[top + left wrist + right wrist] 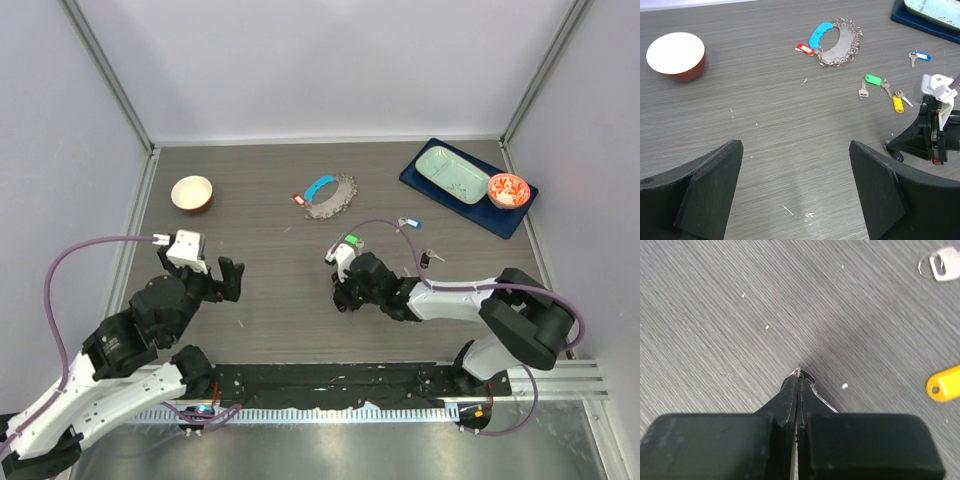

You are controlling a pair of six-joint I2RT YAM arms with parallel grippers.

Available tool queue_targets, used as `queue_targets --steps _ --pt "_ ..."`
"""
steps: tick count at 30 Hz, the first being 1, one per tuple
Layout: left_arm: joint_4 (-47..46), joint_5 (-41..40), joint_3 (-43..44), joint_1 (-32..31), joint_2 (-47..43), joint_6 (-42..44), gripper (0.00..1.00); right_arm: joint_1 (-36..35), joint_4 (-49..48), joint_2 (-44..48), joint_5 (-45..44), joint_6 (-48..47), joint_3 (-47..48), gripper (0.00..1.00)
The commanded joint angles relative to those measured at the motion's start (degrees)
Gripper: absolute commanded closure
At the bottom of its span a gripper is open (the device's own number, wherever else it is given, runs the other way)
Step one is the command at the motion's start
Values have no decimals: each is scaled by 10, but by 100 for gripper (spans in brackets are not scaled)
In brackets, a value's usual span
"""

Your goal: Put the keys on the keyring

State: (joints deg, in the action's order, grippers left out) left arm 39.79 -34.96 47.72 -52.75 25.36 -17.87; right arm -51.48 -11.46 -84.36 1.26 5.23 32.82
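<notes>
Right gripper [798,381] tight on a silver key [809,376], keyring [331,196] well apart

**Desk:** Where is the overhead camera?
**Photographer:** High above the near edge, looking down on the whole grey wood-grain table [270,200].
**Desk:** And the wrist cameras?
**Photographer:** The left looks forward from well above the table and shares the grey chain loop with blue strap [837,42] with the overhead view. The right sits very close to the surface and shares the yellow plastic key tag [943,384] with the left.
</notes>
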Motion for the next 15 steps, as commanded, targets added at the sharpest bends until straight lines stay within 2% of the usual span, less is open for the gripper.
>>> queue_targets --steps 1,10,15 --pt "-5 -23 -6 1 -5 -2 9 2 -117 -9 35 -47 -14 99" --pt "8 -25 -3 2 16 -1 9 2 -74 -18 23 -45 -15 98" --pt "7 -21 -4 4 18 1 9 2 -33 -18 27 -43 -2 88"
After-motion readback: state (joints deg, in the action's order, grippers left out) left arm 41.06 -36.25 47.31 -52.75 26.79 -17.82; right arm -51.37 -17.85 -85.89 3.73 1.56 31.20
